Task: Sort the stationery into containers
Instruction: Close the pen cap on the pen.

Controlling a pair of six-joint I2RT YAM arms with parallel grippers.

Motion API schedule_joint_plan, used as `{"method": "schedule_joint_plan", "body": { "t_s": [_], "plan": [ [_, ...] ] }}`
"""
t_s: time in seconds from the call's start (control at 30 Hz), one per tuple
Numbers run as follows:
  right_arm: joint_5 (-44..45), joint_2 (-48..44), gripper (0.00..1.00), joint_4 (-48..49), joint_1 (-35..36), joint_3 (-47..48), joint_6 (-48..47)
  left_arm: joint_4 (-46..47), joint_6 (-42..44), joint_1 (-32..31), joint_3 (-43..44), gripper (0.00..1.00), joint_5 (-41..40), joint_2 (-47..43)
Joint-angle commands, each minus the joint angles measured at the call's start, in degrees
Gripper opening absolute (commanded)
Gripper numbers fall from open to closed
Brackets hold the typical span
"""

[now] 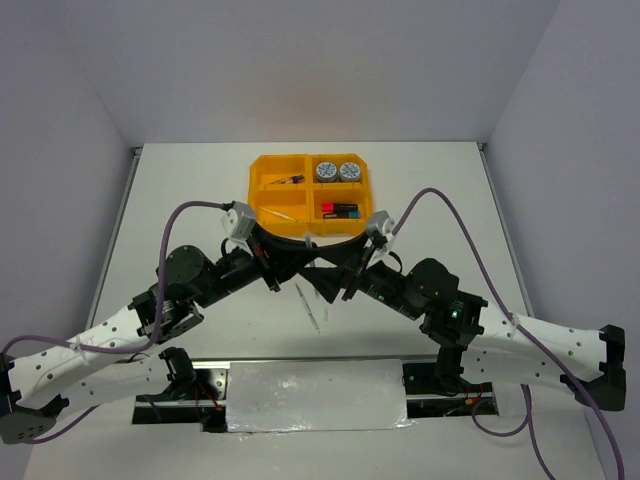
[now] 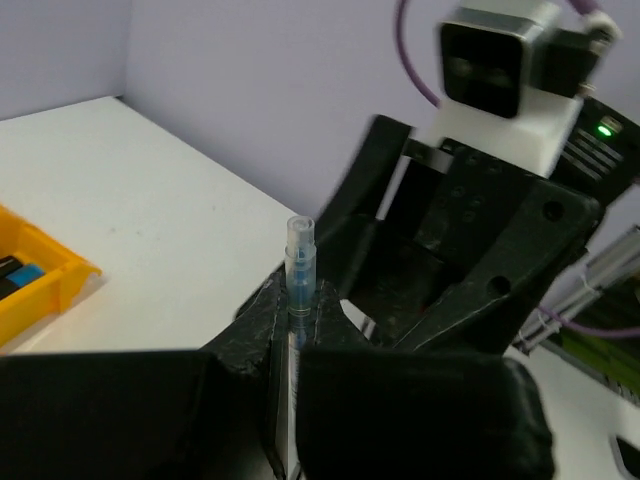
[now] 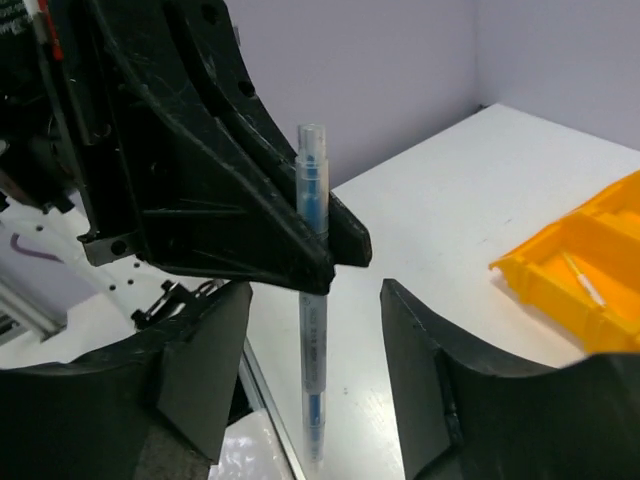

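1. A white table [image 1: 180,190] fills the top view. Two arms are mounted at its near edge.
2. The left arm [image 1: 100,345] and right arm [image 1: 540,350] reach inward and meet at mid-table, just near of the tray.
3. An orange-yellow tray [image 1: 258,185] with four compartments sits at the far centre.
4. The left gripper [image 2: 298,320] has its jaws clamped on a clear pen [image 3: 312,200] with a blue core, held upright above the table.
5. The right gripper [image 3: 315,290] faces it, with its fingers spread either side of the pen and not touching it.
6. Two tape rolls [image 1: 326,171] lie side by side in the far right compartment.
7. Highlighters [image 1: 338,210] lie in the near right compartment.
8. A pale pen [image 1: 280,213] lies in the near left compartment.
9. Thin pale pens [image 1: 310,305] lie loose on the table below the grippers.
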Motion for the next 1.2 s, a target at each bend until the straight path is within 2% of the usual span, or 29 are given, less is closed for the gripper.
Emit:
{"method": "schedule_joint_plan", "body": {
  "t_s": [0.0,0.1,0.17,0.2,0.27,0.3,0.33,0.4,0.43,0.47,0.5,0.53,0.6,0.67,0.87,0.9,1.03,1.17],
  "plan": [
    [-5.5,2.5,0.65,-1.4,-0.8,2.6,1.5,4.8,4.6,0.0,-0.6,0.0,9.8,-2.0],
    [-6.7,3.4,0.65,-0.1,-0.8,1.3,2.7,5.6,5.7,0.0,-0.8,0.0,11.6,-3.0],
    [-7.5,3.4,0.6,0.9,-0.7,0.6,3.0,6.1,5.9,0.0,-0.9,0.0,11.9,-3.3],
    [-7.7,3.5,0.49,1.6,-0.7,0.4,3.1,6.1,6.1,0.0,-0.9,0.0,12.2,-3.4],
    [-8.7,3.6,0.34,2.4,-0.6,0.3,3.0,5.6,6.3,0.0,-0.4,0.0,12.9,-3.1],
    [-10.4,3.6,0.11,2.9,-0.7,0.4,2.8,5.0,6.6,0.0,-0.1,0.0,12.6,-2.9],
    [-11.1,3.7,0.0,3.2,-0.8,0.5,3.0,4.6,6.7,0.0,0.0,0.0,12.3,-2.8],
    [-12.5,3.8,0.0,3.6,-0.7,0.5,3.1,3.5,7.2,0.1,0.0,0.04,11.4,-2.9],
    [-12.7,3.7,0.0,3.9,-0.7,0.4,3.4,3.0,7.3,-0.1,0.3,0.09,10.8,-2.8],
    [-12.9,3.2,0.0,4.2,-0.6,-0.2,3.5,2.6,8.0,-0.1,0.5,0.24,10.9,-2.8],
    [-12.9,2.8,0.0,5.0,-0.7,-0.6,3.6,1.9,8.1,-0.1,0.8,0.34,11.1,-2.8],
    [-12.7,2.4,0.0,5.2,-0.7,-0.9,3.9,1.4,8.4,-0.1,1.1,0.53,10.7,-2.8],
    [-11.9,1.6,0.0,5.2,-0.8,-1.6,3.9,0.0,9.4,-0.1,2.3,0.78,10.0,-2.7],
    [-11.4,1.6,0.0,4.2,-0.7,-1.3,3.5,-2.7,10.2,-0.1,3.6,0.98,7.7,-2.9],
    [-11.8,4.1,0.0,3.0,-0.7,-2.0,3.1,-4.7,9.9,-0.1,7.4,0.99,3.3,-3.1],
    [-11.5,4.4,0.0,2.8,-0.7,-1.9,3.1,-4.7,9.6,-0.1,8.0,0.96,3.2,-2.9],
    [-10.0,4.9,0.0,2.4,-0.7,-1.3,3.3,-4.0,7.4,-0.1,8.7,0.63,2.1,-1.6],
    [-10.3,4.4,0.0,1.7,-0.7,-0.5,2.8,-6.0,5.9,-0.1,9.9,0.59,1.0,0.2]
  ]
}}
